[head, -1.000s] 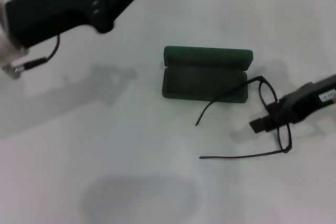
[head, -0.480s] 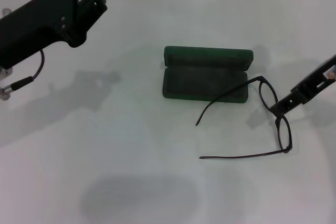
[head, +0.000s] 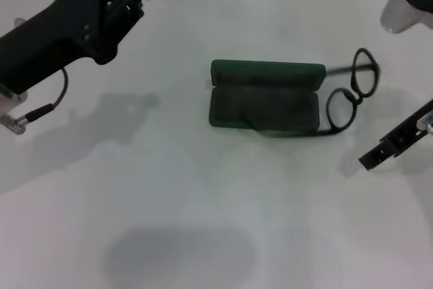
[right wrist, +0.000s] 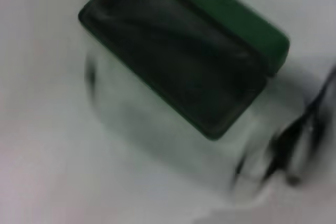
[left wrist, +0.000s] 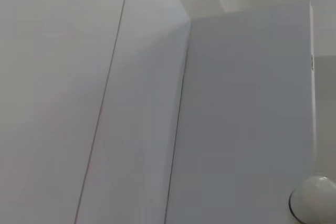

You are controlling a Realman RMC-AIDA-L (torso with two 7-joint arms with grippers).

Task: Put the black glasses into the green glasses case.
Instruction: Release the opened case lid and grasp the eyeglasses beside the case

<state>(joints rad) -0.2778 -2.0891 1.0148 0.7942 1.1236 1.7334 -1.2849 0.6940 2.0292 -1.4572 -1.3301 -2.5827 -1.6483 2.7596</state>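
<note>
Lying apart — black glasses (head: 352,93) (beside case (head: 265,99)), right gripper (head: 379,153).

Light: bright, even, from overhead.
Shadows: soft grey patches on the white table (head: 203,187) toward its left and near edges.
Blur: right wrist view smeared; the dark green hinged case (right wrist: 184,61) streaks.

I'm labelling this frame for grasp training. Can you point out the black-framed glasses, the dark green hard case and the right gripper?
black-framed glasses (head: 340,110): head view, lower lens rim.
dark green hard case (head: 268,72): head view, raised lid.
right gripper (head: 373,158): head view, black tip.
</note>
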